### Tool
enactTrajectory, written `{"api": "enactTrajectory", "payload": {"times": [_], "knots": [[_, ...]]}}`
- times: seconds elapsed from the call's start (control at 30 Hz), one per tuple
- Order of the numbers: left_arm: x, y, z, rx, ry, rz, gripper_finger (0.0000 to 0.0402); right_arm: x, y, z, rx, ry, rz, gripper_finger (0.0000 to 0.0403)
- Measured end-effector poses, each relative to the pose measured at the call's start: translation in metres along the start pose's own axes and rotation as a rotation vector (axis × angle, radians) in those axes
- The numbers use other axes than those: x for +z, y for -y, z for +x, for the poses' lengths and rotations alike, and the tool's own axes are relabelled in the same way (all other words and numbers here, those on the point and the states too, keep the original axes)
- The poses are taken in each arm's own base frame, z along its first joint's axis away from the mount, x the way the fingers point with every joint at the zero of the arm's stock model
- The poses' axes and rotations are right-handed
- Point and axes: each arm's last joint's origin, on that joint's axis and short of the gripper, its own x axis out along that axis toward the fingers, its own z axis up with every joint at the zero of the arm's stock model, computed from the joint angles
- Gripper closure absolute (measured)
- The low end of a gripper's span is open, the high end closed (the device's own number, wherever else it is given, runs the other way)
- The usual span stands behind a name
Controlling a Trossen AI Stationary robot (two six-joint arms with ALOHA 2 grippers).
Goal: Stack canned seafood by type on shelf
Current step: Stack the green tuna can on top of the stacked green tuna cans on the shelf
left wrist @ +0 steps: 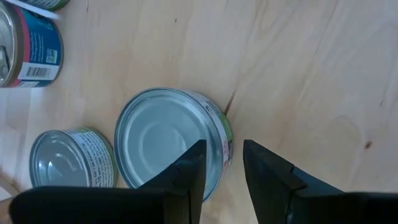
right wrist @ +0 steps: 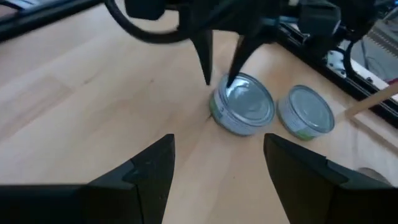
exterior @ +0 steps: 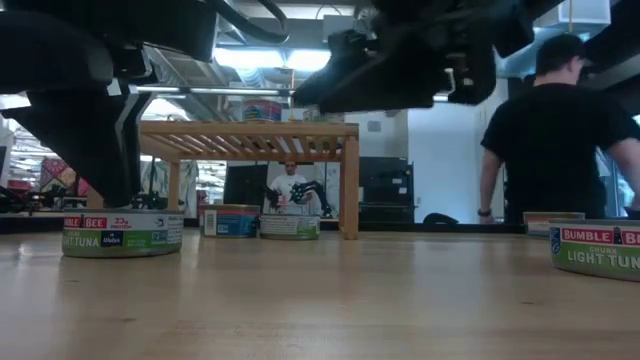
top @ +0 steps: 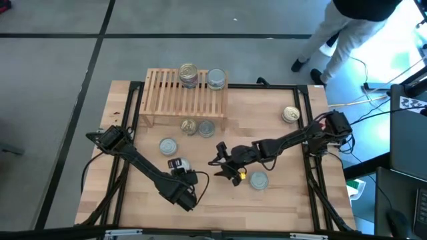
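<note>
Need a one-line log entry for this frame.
left hand open, over rim of silver-lid tin, not gripping | right hand open, hovering above table | shelf: gold-lid stack beside grey-lid tin

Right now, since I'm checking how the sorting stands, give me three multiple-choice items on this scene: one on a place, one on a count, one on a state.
1. Where is the stack of gold-lidded round metal tins?
A on the light-wood slatted shelf
B on the floor
C in a gripper

2. How many tins lie at the shelf's front edge?
A none
B two
C five

3. How is the right gripper?
A shut on a tin
B open and empty
C out of view

Key: 1 A, the high view shows the stack on the slats. 2 B, one gold-lidded tin and one silver-lidded tin. 3 B, it stands wide apart with nothing between.
</note>
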Motion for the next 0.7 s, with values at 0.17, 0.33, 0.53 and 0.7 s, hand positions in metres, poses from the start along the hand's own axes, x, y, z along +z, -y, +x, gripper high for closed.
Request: {"api": "enactTrajectory", "payload": {"times": [0.17, 0.33, 0.53, 0.7], "knots": [[0.002, 0.002, 0.0, -0.02, 0.02, -0.013, 0.03, -0.008, -0.003, 0.02, -0.042, 0.05, -0.078, 0.0159], [0.002, 0.002, 0.0, -0.02, 0.026, -0.023, 0.03, -0.019, -0.008, 0.041, -0.084, 0.11, -0.147, 0.0159], [0.002, 0.002, 0.0, -0.015, 0.032, -0.036, 0.03, -0.037, -0.017, 0.061, -0.096, 0.129, -0.159, 0.0159], [0.002, 0.002, 0.0, -0.012, 0.037, -0.037, 0.03, -0.052, -0.024, 0.075, -0.105, 0.144, -0.159, 0.0159]]}}
